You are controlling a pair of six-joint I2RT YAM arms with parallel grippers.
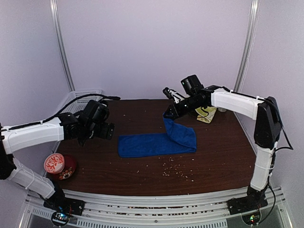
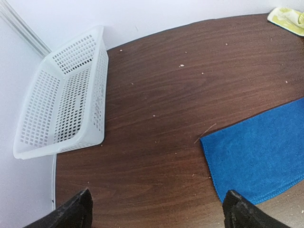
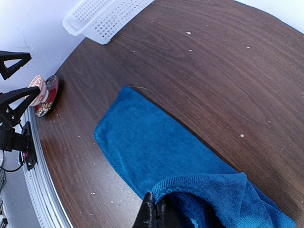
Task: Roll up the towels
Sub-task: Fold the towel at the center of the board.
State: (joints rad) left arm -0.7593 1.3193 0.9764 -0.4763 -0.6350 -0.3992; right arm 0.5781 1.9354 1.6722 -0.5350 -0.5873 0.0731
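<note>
The blue towel (image 1: 154,142) lies folded flat on the dark wood table, its right end lifted. My right gripper (image 1: 169,113) is shut on that lifted end and holds it above the table; in the right wrist view the cloth (image 3: 156,152) drapes from the closed fingertips (image 3: 152,216). My left gripper (image 1: 97,130) hovers open and empty left of the towel; in the left wrist view the towel's left end (image 2: 259,147) lies by the right fingertip (image 2: 240,211). The yellow-green towel (image 1: 207,114) lies crumpled at the back right, behind the right arm, and shows in the left wrist view (image 2: 287,19).
A white perforated basket (image 1: 76,100) stands at the back left corner, also in the left wrist view (image 2: 66,99). A red-and-white cup on a red dish (image 1: 59,165) sits at the front left. Small crumbs (image 1: 175,170) are scattered on the table in front of the towel.
</note>
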